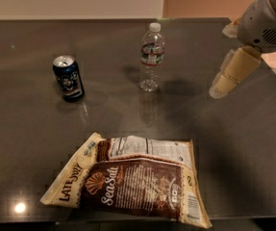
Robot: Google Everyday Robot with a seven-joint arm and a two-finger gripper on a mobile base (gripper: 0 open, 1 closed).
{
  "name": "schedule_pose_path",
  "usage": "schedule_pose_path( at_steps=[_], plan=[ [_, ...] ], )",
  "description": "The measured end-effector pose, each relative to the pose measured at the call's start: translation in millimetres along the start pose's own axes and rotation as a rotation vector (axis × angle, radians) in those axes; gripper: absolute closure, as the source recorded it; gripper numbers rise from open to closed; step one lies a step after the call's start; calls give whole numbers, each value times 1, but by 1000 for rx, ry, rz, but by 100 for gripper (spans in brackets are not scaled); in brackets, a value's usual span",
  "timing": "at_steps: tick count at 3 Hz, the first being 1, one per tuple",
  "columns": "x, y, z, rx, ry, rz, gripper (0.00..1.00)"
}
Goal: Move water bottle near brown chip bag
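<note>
Arm housing, pale grey with a small vent grille, comes in from the upper right corner and slopes down toward the left. The gripper [224,81] hangs from it as a cream-coloured piece angled down and left, its tip over the right part of the desk [27,143] and casting a dark shadow on the surface beside it. How wide the gripper stands cannot be told from this angle; nothing is seen in its grasp.

The water bottle [152,57] stands upright on the far middle of the desk, long axis vertical, white cap on top and label band around its upper body. It is to the left of the gripper and apart from it, with bare desk between.

The brown chip bag [132,182] lies flat at the near edge, well apart from the bottle and nearer the camera. Its long axis runs left to right, the left end slightly raised, and the white nutrition panel faces the bottle.

A dark blue soda can [69,77] stands upright left of the bottle.
</note>
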State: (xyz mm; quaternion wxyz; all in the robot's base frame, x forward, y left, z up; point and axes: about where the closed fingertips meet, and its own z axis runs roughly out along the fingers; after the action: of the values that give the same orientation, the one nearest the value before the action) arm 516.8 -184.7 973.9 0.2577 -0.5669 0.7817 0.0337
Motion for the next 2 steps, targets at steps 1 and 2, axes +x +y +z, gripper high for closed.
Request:
schedule_pose_path(
  at_steps=[1,2],
  plan=[
    [-17,-20,19,6,-81,39,0],
    [-34,-36,38,-5,-156,90,0]
  ],
)
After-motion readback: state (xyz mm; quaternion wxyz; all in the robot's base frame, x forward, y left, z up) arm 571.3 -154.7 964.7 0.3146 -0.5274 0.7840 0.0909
